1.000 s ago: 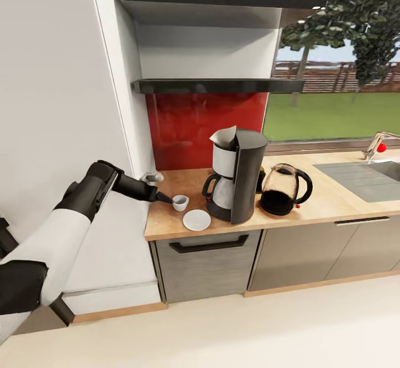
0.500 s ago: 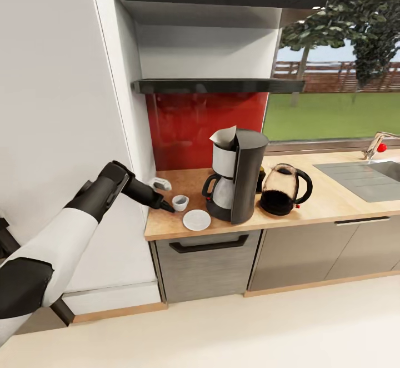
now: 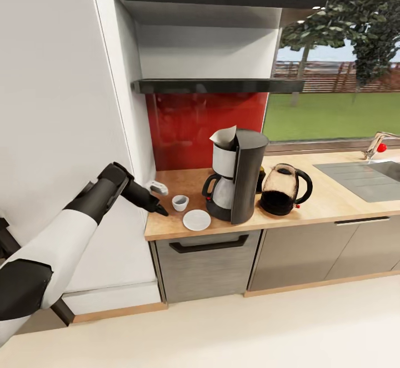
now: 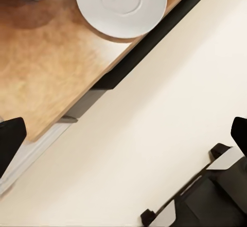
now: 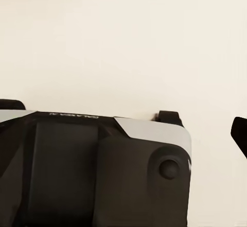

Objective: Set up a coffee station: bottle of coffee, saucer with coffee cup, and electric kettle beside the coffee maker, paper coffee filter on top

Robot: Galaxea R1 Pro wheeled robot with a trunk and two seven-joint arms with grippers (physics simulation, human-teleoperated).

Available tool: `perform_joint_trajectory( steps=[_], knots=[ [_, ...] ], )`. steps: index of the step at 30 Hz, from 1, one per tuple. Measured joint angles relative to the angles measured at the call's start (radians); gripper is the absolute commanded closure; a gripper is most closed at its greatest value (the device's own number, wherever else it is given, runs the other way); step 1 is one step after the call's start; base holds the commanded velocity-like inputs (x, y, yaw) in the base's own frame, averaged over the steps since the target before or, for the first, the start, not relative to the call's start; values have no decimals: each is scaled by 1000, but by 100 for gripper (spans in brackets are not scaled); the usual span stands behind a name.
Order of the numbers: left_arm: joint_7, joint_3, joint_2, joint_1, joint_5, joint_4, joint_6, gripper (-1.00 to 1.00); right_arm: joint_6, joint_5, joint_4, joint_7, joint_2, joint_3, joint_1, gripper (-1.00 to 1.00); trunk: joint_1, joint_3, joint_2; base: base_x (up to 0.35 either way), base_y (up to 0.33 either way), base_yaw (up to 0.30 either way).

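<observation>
Now left end effector (image 3: 161, 212) spread wide, empty, at countertop (image 3: 166, 223) front-left edge — coffee cup (image 3: 179, 203) just beside saucer (image 3: 196, 220).

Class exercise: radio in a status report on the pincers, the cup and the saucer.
Left pincer open, empty, off the counter's edge. Coffee cup on the countertop beside the saucer, not on it. Right pincer's state unclear. Nothing blocking the cup.

A steel sink (image 3: 364, 178) with a red-knobbed faucet (image 3: 376, 144) sits in the countertop. Left of the sink, a red backsplash (image 3: 205, 126) spans beneath two dark shelves (image 3: 218, 85).
</observation>
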Motion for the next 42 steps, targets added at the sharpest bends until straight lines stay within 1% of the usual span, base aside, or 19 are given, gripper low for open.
perform_joint_trajectory(
  steps=[3, 7, 14, 19, 26, 34, 42],
  knots=[
    [0, 0, 0, 0, -16, -2, 0, -100, 2, 1, 1, 0, -2, 0, 2, -100, 0, 0, 0, 0, 0, 0],
    [0, 2, -1, -6, -20, -4, 0, -100, 2, 1, 1, 0, -10, 0, 18, -100, 0, 0, 0, 56, 0, 0],
    [0, 6, -2, -9, -22, -32, 0, -100, 0, 0, 0, -1, -16, 0, 31, -100, 0, 0, 0, 228, -63, 0],
    [0, 6, -3, -6, -22, -37, 0, -100, 0, 0, -1, -1, -16, 0, 33, -100, 0, 0, 0, 197, -100, 0],
    [0, 5, -3, 1, -22, -38, 0, -100, 0, 0, -1, -1, -16, 0, 34, -100, 0, 0, 0, 29, -21, 0],
    [0, 2, -1, 5, -22, -38, -1, -100, 0, 0, -1, -1, -16, 0, 34, -100, 0, 0, 0, 78, -149, 0],
    [0, -1, 0, 5, -22, -38, -4, -100, 0, 1, 1, -1, -18, 0, 35, -100, 0, 0, 0, 10, -10, 0]
  ],
)
